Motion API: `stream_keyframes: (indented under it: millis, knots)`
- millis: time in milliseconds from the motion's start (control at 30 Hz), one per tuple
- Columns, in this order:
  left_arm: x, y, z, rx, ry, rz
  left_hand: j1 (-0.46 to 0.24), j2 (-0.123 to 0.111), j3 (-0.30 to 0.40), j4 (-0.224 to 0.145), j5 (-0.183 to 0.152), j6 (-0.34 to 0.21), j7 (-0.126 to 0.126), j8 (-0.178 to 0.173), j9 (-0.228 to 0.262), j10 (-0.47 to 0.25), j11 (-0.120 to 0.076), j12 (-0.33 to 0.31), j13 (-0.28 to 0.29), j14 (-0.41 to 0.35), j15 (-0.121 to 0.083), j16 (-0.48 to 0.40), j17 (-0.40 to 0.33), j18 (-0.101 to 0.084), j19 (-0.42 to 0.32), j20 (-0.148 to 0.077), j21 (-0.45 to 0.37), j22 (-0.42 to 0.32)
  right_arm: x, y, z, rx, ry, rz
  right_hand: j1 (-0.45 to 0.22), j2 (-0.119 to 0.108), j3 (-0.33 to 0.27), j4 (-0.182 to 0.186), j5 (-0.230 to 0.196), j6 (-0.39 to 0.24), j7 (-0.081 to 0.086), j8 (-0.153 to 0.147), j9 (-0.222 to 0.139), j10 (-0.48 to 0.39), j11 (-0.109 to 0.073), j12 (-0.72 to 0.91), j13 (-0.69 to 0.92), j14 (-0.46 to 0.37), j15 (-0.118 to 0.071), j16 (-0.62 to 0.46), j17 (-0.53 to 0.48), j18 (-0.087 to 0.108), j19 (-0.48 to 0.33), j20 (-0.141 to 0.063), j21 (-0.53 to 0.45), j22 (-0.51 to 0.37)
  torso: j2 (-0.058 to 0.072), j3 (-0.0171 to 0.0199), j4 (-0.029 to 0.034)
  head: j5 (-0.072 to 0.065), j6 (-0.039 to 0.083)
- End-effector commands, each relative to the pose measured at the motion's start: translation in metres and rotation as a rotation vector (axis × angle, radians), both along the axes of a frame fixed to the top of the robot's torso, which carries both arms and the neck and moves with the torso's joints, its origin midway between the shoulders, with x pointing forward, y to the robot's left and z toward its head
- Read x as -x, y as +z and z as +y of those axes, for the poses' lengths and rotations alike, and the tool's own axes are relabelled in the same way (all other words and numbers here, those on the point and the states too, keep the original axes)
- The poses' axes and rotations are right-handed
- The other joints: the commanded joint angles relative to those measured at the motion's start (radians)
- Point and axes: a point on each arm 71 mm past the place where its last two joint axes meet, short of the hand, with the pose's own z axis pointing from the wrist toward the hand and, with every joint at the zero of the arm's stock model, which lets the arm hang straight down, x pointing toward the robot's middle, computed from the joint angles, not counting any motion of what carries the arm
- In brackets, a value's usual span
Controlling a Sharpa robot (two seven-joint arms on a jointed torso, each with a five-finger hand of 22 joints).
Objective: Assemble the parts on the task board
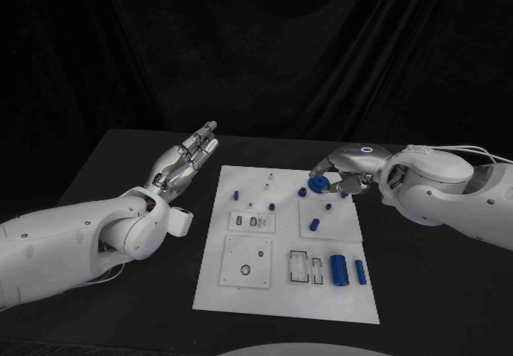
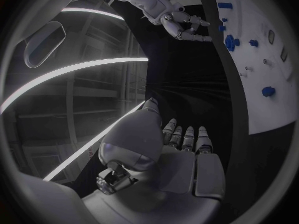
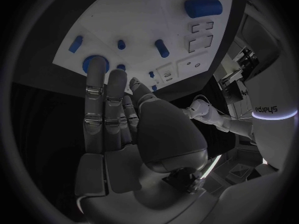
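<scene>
The white task board (image 1: 280, 300) lies in the middle of the black table. Several small blue parts stand on its far half, among them a peg (image 1: 236, 196) and a short cylinder (image 1: 314, 223). Two larger blue cylinders (image 1: 338, 269) lie near its right edge. My right hand (image 1: 348, 176) hovers over the board's far right corner, fingers stretched out, their tips at a round blue part (image 1: 317, 183) (image 3: 93, 64). A clear grip on it is not visible. My left hand (image 1: 187, 159) is held flat and open off the board's far left corner, holding nothing.
Rectangular and round recesses (image 1: 247, 271) mark the board's near half. Bare black table lies on both sides of the board. My left forearm (image 1: 96, 233) stretches along the board's left side, and a dark curtain hangs behind the table.
</scene>
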Motion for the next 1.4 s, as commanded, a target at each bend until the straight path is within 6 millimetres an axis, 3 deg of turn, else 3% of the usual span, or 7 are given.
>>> stream_keyframes:
  millis: [33,300,367,567,1000,1200,1400]
  knots:
    - [0.003,0.011,-0.002,0.057,-0.031,-0.128,0.01,0.0,0.005,0.0,0.012,0.008,0.001,0.007,0.001,-0.002,0.009,-0.007,-0.001,0.0,-0.007,-0.004,-0.001,0.014,-0.001,0.01,-0.003,-0.002,-0.002,0.007,0.0,0.008,-0.022,-0.111,-0.002,-0.013,0.011,-0.003,0.009,0.008,0.002,0.0,0.0,0.01,0.001,0.001,-0.002,0.006,-0.004,0.091,0.079,0.002,-0.019,-0.001,0.085,0.089,0.014,-0.0044,0.0059,-0.003,0.002]
    - [0.002,0.01,-0.001,0.057,-0.039,-0.123,0.016,0.001,0.007,0.001,0.027,0.01,0.003,0.007,0.002,-0.002,0.011,-0.007,-0.001,0.0,-0.004,-0.004,-0.001,0.016,-0.001,0.015,-0.003,-0.002,-0.007,0.009,0.001,0.022,-0.016,-0.174,-0.025,-0.031,0.011,0.013,-0.022,0.027,-0.001,0.0,0.003,0.037,-0.003,0.003,0.0,0.027,-0.008,0.276,0.25,-0.022,-0.034,-0.003,0.321,0.362,0.03,-0.0062,0.0101,-0.011,0.009]
    - [0.001,0.01,-0.001,0.049,-0.045,-0.13,0.021,0.001,0.008,0.0,0.035,0.013,0.004,0.008,0.002,-0.002,0.011,-0.007,-0.001,0.0,-0.005,-0.004,-0.001,0.018,-0.001,0.017,-0.003,-0.002,-0.008,0.008,0.002,0.023,-0.016,-0.178,-0.03,-0.034,0.009,0.017,-0.027,0.027,-0.001,0.0,0.003,0.04,-0.003,0.003,0.001,0.028,-0.008,0.289,0.261,-0.024,-0.035,-0.002,0.341,0.386,0.033,-0.0059,0.0133,-0.015,0.011]
    - [0.002,0.011,-0.002,0.028,-0.064,-0.153,0.027,0.001,0.009,0.001,0.042,-0.008,0.002,0.004,-0.001,-0.002,0.01,-0.007,-0.001,0.0,-0.005,-0.004,-0.001,0.02,-0.001,0.02,-0.003,-0.002,-0.01,0.003,0.005,0.027,-0.011,-0.176,-0.044,-0.044,0.001,0.029,-0.046,0.022,-0.003,0.0,0.002,0.043,-0.002,0.003,0.001,0.024,-0.006,0.293,0.257,-0.031,-0.033,0.0,0.384,0.439,0.03,-0.0077,0.0135,-0.018,0.009]
    - [0.001,0.01,-0.002,0.02,-0.073,-0.155,0.03,0.003,0.009,0.002,0.043,0.0,0.011,0.006,0.001,-0.002,0.02,-0.007,-0.001,0.0,-0.006,-0.004,-0.001,0.024,-0.001,0.025,-0.003,-0.002,-0.014,-0.017,0.012,0.049,0.017,-0.135,-0.027,-0.042,0.021,0.03,-0.002,0.069,0.028,0.01,0.01,0.111,0.005,0.024,0.007,0.027,-0.001,0.355,0.315,-0.04,-0.041,0.006,0.462,0.543,0.026,-0.0092,0.0123,-0.016,0.008]
    - [0.001,0.01,-0.002,0.02,-0.075,-0.154,0.03,0.003,0.009,0.002,0.043,0.002,0.013,0.006,0.001,-0.002,0.022,-0.007,-0.001,0.0,-0.005,-0.004,-0.001,0.025,-0.001,0.026,-0.003,-0.002,-0.016,-0.023,0.015,0.067,0.018,-0.113,-0.026,-0.046,0.027,0.031,0.019,0.072,0.023,0.004,0.007,0.128,0.008,0.026,0.005,0.029,0.001,0.377,0.339,-0.044,-0.041,0.008,0.484,0.573,0.024,-0.0096,0.0126,-0.013,0.006]
    - [0.0,0.01,-0.002,0.019,-0.075,-0.154,0.031,0.004,0.009,0.002,0.044,0.009,0.021,0.007,0.002,-0.002,0.031,-0.007,-0.001,0.0,-0.007,-0.004,-0.001,0.027,-0.001,0.026,-0.003,-0.002,-0.018,-0.027,0.02,0.075,0.026,-0.102,-0.021,-0.053,0.057,0.027,0.095,0.095,0.018,0.004,-0.001,0.141,0.008,0.011,-0.002,0.032,0.002,0.414,0.376,-0.048,-0.043,0.01,0.518,0.623,0.021,-0.0101,0.0124,-0.018,0.001]
